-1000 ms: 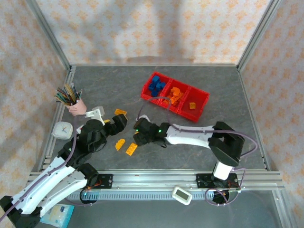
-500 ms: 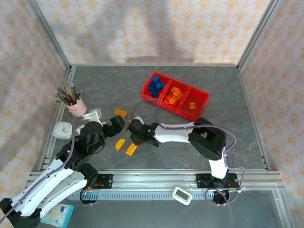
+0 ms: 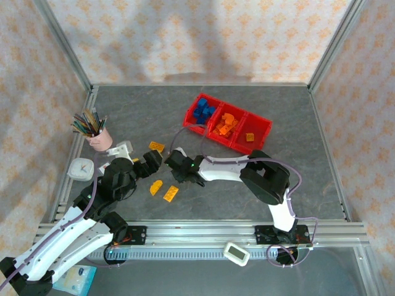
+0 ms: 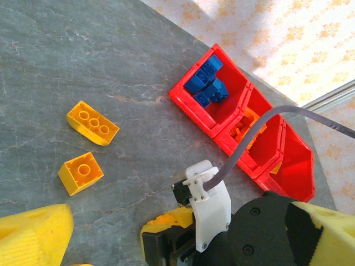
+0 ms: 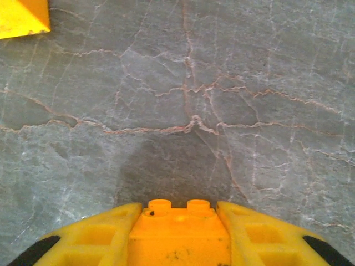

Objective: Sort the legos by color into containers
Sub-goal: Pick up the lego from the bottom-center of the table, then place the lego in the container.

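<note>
Here, right claw point(image 5: 176, 210) grips studded glossy orange brick point(image 5: 177, 239).

Right wrist view: the orange brick point(image 5: 178, 235) pinched in the right gripper point(image 5: 177, 209) is cut by the bottom edge, and so are both fingers point(image 5: 94, 235). The yellow brick point(image 5: 21, 16) is cut at the top-left corner. Left wrist view: the left gripper point(image 3: 152, 164) has both fingers point(image 4: 33, 235) cut by the bottom edge. The right arm point(image 4: 260, 233) and its cable point(image 4: 266, 115) cover parts of the red tray point(image 4: 194, 113), so the contents of the middle and right compartments are unclear. Top view: the tray legos point(image 3: 225, 125) are too small to count. The left arm point(image 3: 62, 240) is cut at the near left corner.
</note>
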Robot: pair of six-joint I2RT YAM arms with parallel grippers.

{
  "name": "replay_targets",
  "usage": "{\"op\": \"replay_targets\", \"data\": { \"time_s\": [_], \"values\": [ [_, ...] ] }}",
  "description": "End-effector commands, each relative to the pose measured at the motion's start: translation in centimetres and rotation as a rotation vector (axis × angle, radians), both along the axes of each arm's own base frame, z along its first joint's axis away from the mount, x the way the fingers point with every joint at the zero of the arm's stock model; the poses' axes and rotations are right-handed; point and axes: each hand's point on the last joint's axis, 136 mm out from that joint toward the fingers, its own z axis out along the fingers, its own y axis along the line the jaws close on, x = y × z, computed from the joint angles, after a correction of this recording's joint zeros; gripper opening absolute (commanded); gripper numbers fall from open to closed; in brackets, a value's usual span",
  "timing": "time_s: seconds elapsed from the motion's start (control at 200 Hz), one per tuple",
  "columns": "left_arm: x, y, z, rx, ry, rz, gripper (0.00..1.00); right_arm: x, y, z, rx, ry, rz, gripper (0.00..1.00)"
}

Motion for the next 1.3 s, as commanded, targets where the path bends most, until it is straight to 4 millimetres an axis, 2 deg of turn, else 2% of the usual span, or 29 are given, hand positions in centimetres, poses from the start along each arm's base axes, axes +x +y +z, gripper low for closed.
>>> {"op": "replay_targets", "data": {
  "time_s": [0.0,0.125,0.23,0.37,0.475,0.686,0.821,1.016,1.211,1.296],
  "values": [
    [0.2,-0.1,-0.1,0.000,0.000,0.006,0.99,1.1,-1.0,3.1,0.076,-0.021,-0.064,0.33],
    [0.6,-0.9,0.3,-0.014,-0.008,-0.025,0.99,1.9,-3.2,5.8,0.125,-0.048,-0.142,0.33],
    [1.1,-2.4,0.7,-0.031,-0.013,-0.077,0.99,3.1,-6.0,8.0,0.145,-0.083,-0.238,0.32],
    [2.1,-4.6,0.6,-0.045,-0.004,-0.149,0.99,5.3,-10.9,10.6,0.160,-0.135,-0.386,0.32],
    [2.9,-6.3,0.5,-0.050,0.002,-0.202,0.99,7.4,-15.4,11.9,0.163,-0.170,-0.515,0.32],
    [4.0,-10.1,0.5,-0.048,-0.002,-0.292,0.99,11.6,-24.0,13.2,0.150,-0.229,-0.744,0.32],
    [4.5,-12.3,0.6,-0.058,-0.007,-0.340,0.99,13.9,-28.1,12.6,0.143,-0.232,-0.843,0.31],
    [5.3,-14.0,0.7,-0.047,-0.008,-0.369,0.99,17.0,-30.7,11.1,0.157,-0.206,-0.896,0.30],
    [5.8,-14.2,0.6,-0.030,-0.008,-0.365,0.99,19.3,-31.4,8.7,0.142,-0.169,-0.910,0.29],
    [5.9,-14.0,0.6,-0.023,-0.007,-0.359,0.99,19.8,-31.4,8.4,0.130,-0.161,-0.910,0.37]
  ]
}}
